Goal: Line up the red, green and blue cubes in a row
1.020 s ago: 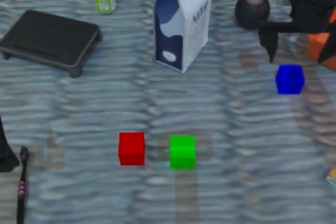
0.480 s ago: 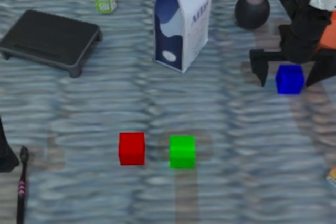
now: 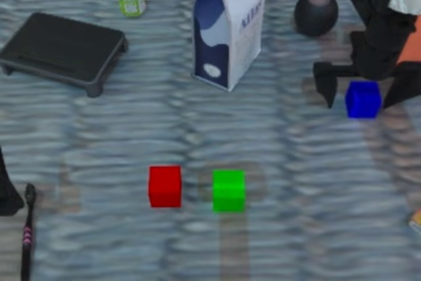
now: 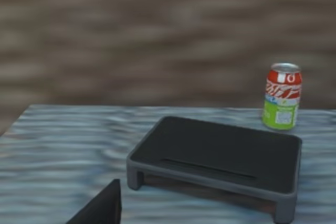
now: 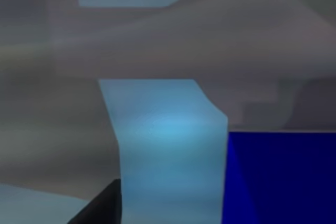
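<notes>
Two cubes, the red cube (image 3: 164, 186) and the green cube (image 3: 228, 190), are already set side by side near the middle of the table, so a place at the green one's right is left free. The blue cube (image 3: 363, 99) lies well apart at the right, between the spread fingers of the right gripper (image 3: 363, 91); probably nothing is gripped yet. The left arm is parked at the left edge, one finger of its claw showing
</notes>
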